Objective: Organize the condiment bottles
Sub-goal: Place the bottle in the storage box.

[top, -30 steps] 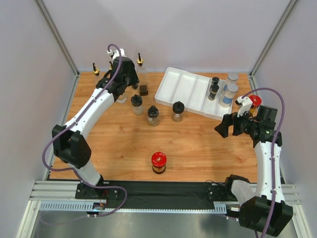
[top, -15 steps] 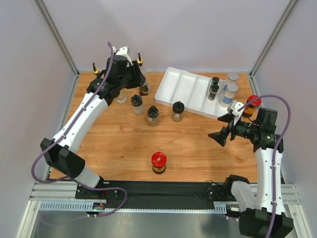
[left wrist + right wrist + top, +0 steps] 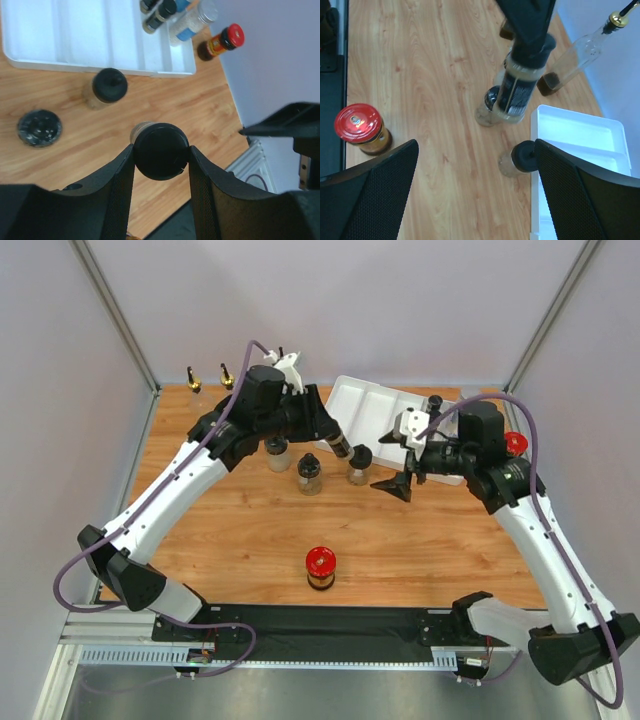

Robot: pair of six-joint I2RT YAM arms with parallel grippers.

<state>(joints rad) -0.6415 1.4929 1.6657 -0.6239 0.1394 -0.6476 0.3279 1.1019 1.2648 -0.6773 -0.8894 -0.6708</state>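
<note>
Left wrist view: the left hand [image 3: 160, 150] pinches a black-capped jar [image 3: 160, 160] up high; the right hand [image 3: 476, 145] is spread, empty. Next, probably set it in the white tray [image 3: 75, 35].

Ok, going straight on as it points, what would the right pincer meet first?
Can't tell; depth is unclear, so it might be the black-capped jar held up by the left hand, another jar, or bare wood.

Plain grey panels [image 3: 350, 300] and aluminium posts [image 3: 116, 315] are enclosing a wooden tabletop [image 3: 250, 530], with a black mounting rail [image 3: 320, 620] lying at six o'clock, suggesting a robotics lab cell.
</note>
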